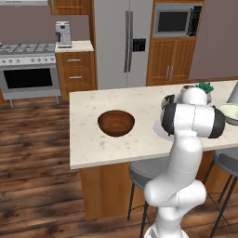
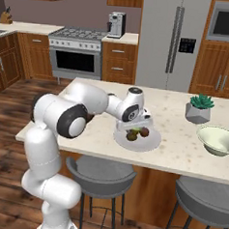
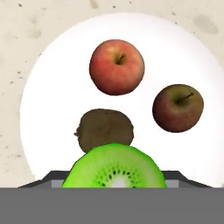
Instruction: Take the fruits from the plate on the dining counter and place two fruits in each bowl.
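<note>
Hand (image 2: 144, 122) low over the plate (image 2: 150, 143) on the worktop (image 2: 181, 150); green kiwi half (image 3: 114, 168) held between the fingers; brown kiwi (image 3: 105, 129), red apple (image 3: 117, 66) and darker apple (image 3: 178, 107) on the plate; both bowls apart.

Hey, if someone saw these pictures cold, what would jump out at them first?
Probably the white arm bent low over the plate on the dining counter, with the end effector just above the fruits. In the hand view, a bright green kiwi slice sits nearest, beyond it a red apple.
</note>
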Motion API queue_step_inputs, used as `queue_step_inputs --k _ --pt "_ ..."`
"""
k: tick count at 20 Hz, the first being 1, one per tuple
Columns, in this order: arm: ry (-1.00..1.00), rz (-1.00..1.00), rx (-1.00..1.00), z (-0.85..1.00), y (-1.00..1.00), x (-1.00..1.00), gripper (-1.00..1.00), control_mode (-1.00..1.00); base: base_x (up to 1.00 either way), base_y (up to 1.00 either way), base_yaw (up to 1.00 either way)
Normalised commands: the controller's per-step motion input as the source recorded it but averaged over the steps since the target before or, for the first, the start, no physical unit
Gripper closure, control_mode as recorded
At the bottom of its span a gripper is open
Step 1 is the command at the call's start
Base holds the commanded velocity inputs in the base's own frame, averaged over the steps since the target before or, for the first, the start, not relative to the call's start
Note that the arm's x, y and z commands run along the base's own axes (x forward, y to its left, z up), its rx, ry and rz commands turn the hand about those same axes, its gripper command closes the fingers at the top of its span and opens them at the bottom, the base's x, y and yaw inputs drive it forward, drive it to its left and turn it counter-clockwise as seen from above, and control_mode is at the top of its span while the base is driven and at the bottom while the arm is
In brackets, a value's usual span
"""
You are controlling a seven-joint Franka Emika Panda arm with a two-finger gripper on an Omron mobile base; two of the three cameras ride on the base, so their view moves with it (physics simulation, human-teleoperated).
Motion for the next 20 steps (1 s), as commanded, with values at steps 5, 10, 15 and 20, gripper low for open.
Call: queue_step_inputs --k 5,10,15,20 --pt "0.0 -0.09 0.0 0.22 0.94 0.0 1.0 -1.0 0.0 0.0 0.0" --pt "0.0 -0.05 0.0 0.27 0.9 0.09 1.0 -1.0 0.0 0.0 0.0" --pt "0.0 -0.07 0.0 0.27 0.79 0.3 1.0 -1.0 0.0 0.0 0.0" --pt "0.0 -0.08 0.0 0.14 0.63 0.42 1.0 -1.0 0.0 0.0 0.0"
